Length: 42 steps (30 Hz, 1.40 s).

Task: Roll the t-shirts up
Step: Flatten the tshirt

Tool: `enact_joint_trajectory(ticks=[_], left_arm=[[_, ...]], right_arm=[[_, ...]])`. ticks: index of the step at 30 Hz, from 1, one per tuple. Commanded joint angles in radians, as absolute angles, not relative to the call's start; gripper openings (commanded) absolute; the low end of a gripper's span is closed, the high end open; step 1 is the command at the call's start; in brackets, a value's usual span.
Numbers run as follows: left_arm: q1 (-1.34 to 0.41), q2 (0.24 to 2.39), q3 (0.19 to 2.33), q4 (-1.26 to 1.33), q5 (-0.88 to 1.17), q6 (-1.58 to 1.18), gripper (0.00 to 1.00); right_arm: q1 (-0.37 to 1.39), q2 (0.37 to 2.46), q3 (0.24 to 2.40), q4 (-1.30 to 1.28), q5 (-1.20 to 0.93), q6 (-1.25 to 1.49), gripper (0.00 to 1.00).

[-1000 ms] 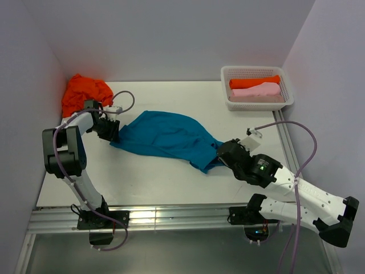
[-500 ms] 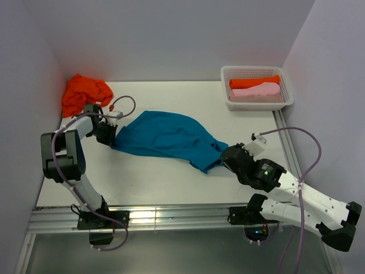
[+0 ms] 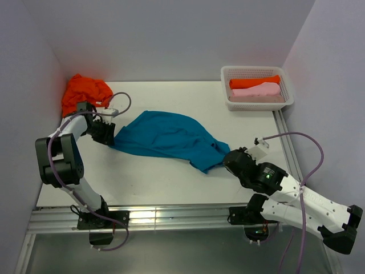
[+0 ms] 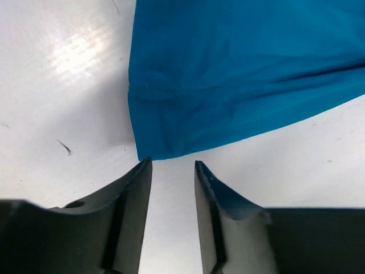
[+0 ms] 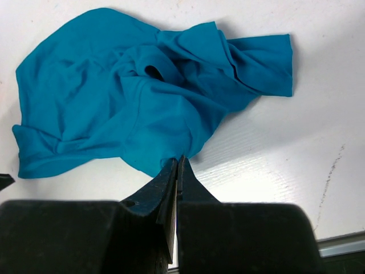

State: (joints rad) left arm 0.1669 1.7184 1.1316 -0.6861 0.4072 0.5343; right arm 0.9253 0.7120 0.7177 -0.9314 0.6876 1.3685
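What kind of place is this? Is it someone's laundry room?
Probably a robot lab bench, not a home: a left arm and right arm bolted to a metal rail, a white table boxed in by plain walls, a teal t-shirt spread on it.

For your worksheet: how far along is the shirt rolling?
Done: rolled orange cloth shirt and rolled pink cloth shirt in white plastic lattice basket. In hand: nothing, right end effector shut above teal cloth t-shirt, left end effector open. Left: rolling it, plus crumpled orange cloth shirt.
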Motion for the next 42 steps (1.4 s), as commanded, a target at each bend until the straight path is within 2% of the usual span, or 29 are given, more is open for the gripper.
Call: enact_joint_trajectory(ticks=[1,9,17,34,39,42], left_arm=[[0.172,1.729,1.23,-0.721,0.491,0.523,0.43],[0.16,1.879,1.327,-0.727,0.491,0.462,0.41],[0.135,1.887,1.301,-0.69,0.477,0.453,0.43],[0.114,1.93,1.305,-0.632,0.402,0.437,0.41],[0.107,1.942,1.316,-0.629,0.4,0.433,0.36],[0.106,1.948,1.331,-0.634,0.4,0.428,0.25]], right_arm=[[0.931,0.698,0.704,-0.931,0.724,1.396,0.0],[0.93,0.715,0.709,-0.926,0.723,1.39,0.0],[0.931,0.706,0.698,-0.916,0.723,1.387,0.0],[0.931,0.719,0.701,-0.902,0.721,1.374,0.0],[0.931,0.721,0.701,-0.899,0.722,1.371,0.0],[0.931,0.719,0.703,-0.899,0.722,1.371,0.0]])
